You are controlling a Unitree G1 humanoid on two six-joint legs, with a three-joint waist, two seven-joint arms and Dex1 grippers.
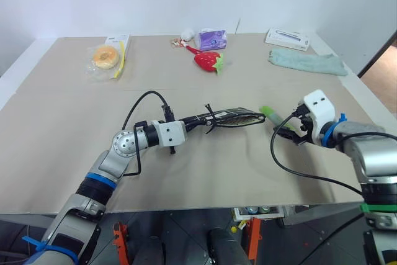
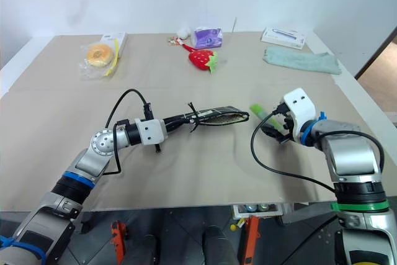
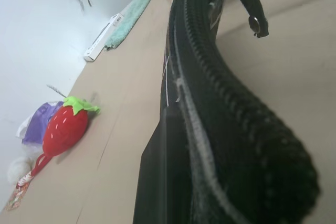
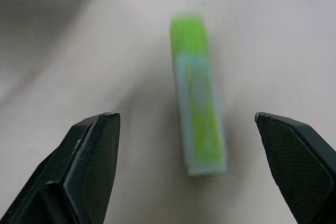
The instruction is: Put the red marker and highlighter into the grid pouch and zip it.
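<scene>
Right gripper point(image 4: 191, 124) (fingers spread) angles down over the highlighter point(image 4: 198, 98)

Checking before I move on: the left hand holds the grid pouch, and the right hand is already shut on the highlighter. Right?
Not quite. The left hand does hold the grid pouch, but the right hand is open; in the right wrist view the highlighter lies on the table between its spread fingers, ungripped.

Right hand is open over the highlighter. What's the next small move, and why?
Probably lower the right hand and close on the highlighter: it lies free on the table between the spread fingers, untouched, while the left hand holds the grid pouch beside it.
</scene>
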